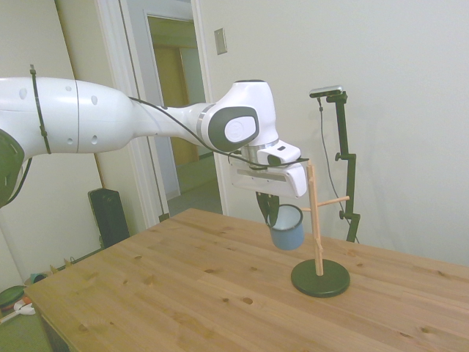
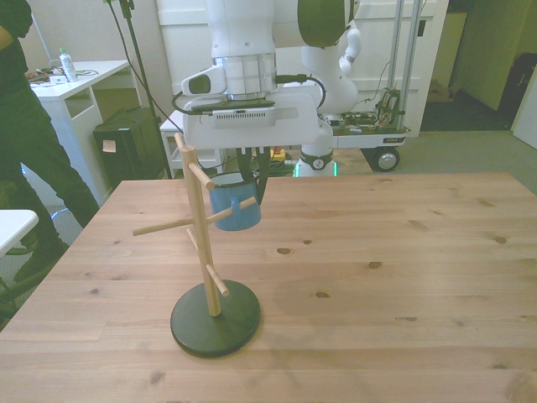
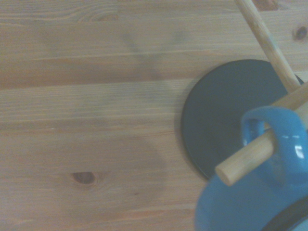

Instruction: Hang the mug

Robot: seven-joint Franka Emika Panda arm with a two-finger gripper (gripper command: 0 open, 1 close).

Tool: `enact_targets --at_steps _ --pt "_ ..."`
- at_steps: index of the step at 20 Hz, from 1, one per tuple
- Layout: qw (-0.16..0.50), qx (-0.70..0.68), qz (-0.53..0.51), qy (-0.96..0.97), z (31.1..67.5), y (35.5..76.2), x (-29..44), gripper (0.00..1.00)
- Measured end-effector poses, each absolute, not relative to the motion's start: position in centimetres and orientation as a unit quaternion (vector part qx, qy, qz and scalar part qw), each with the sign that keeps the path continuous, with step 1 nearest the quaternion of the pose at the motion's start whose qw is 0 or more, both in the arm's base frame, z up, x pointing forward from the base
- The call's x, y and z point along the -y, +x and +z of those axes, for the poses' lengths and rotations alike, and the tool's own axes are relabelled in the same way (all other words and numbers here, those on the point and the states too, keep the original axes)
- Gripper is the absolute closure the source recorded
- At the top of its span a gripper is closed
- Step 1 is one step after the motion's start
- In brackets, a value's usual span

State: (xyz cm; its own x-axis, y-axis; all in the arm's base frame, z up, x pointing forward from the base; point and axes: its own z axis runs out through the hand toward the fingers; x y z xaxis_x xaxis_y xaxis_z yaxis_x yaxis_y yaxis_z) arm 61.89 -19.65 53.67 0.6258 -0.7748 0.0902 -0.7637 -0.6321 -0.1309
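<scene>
The gripper (image 1: 272, 209) hangs above the wooden table (image 1: 183, 293), its dark fingers (image 2: 252, 172) reaching down into the mouth of the mug (image 1: 286, 228) and closed on its rim, so the mug hangs clear of the tabletop. The mug is light blue with a dark rim. In the wrist view its loop handle (image 3: 269, 139) is threaded by one wooden peg (image 3: 255, 153), the peg's blunt end poking out past the loop. In the side view the mug sits just beside the upright pole of the mug tree (image 1: 316, 227), on the pole's left.

Left to right in the front view: a person (image 2: 25, 143) in dark clothes stands off the table's left edge, near a white desk (image 2: 80, 80) with a small bottle on it. A black box (image 2: 126, 147) rests on the floor beyond. Next comes the mug tree with its pale wooden pole, slanted pegs and round dark base (image 2: 216, 319), which stands on the table toward the front view's left. The mug (image 2: 235, 206) hangs just behind and to the right of the pole, under the white gripper body. Farther right, a wheeled white rig (image 2: 369, 126) stands on the grey floor behind the table.

The tabletop is light pine planking with scattered dark knots. In the side view pale walls and an open doorway (image 1: 176, 110) lie behind the arm.
</scene>
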Motion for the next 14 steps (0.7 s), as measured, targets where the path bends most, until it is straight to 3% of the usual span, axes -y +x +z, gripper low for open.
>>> enact_targets --at_steps 8,14 --pt "0.044 -0.429 -0.072 -0.899 53.9 60.3 19.5 0.0" --pt "0.059 -0.434 -0.056 -0.897 53.5 53.8 17.0 0.0"
